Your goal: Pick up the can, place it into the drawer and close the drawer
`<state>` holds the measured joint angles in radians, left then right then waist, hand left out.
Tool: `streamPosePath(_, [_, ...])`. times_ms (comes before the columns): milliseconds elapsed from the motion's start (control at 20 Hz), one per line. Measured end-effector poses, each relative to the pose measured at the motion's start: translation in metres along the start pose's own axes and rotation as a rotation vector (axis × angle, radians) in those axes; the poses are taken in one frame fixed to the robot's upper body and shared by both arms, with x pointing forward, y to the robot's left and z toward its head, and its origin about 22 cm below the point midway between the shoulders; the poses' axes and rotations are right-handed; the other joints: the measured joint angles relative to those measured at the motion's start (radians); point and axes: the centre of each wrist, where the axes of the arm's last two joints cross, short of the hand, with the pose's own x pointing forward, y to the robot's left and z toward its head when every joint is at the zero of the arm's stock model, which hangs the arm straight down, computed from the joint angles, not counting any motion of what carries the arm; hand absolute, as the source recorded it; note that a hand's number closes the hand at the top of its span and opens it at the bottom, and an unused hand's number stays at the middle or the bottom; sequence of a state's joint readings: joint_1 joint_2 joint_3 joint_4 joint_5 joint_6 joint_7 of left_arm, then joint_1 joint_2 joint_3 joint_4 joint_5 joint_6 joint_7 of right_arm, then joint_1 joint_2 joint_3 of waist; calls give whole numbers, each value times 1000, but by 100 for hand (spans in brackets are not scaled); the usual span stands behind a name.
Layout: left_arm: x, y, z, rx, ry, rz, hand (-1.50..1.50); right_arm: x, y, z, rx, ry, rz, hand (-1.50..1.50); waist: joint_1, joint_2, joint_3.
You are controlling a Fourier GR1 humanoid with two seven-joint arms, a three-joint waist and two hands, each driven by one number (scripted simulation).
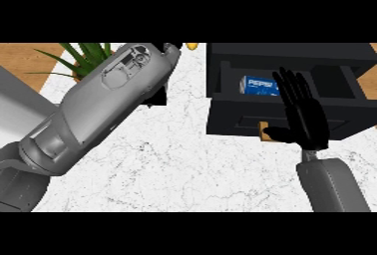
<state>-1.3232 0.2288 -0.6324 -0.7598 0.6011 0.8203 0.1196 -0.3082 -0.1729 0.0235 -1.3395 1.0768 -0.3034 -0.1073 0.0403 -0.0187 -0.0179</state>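
Note:
A blue Pepsi can (259,85) lies on its side inside the open black drawer (236,107) at the upper right of the head view. My right hand (304,112) is open, fingers straight and pointing away, held over the drawer's front panel beside the can; its thumb is near the small brass handle (262,131). My left forearm (103,104) stretches diagonally up across the left of the counter. Its hand (170,48) barely shows at the top edge, and the state of that hand cannot be made out.
The white marble counter (184,169) fills the middle and bottom. A green plant (81,57) stands at the back left on a wooden surface. A small yellow object (191,46) peeks at the top edge.

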Motion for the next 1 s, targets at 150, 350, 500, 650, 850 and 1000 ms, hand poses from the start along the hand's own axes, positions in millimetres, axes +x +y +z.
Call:
streamPosePath(150, [3,15,-1,-4,5,3,-150,-5,7,-10,-10,4,28,-150,6,-3,-4])
streamPosePath(350, [3,31,0,-9,18,-3,-150,-12,14,-27,-24,20,82,-150,15,-2,-5])
streamPosePath(500, [1,42,2,-14,23,-10,-150,-15,21,-39,-50,31,114,-150,18,-1,-5])
streamPosePath(650, [3,53,4,-16,28,-8,-150,-17,26,-51,-87,43,122,-150,25,2,-4])
streamPosePath(850, [-7,66,10,-7,40,-16,-150,-15,34,-67,-96,57,122,-150,25,13,7])
streamPosePath(1000, [-15,74,18,-13,44,-23,-150,-16,33,-83,-109,72,134,-150,29,16,8])
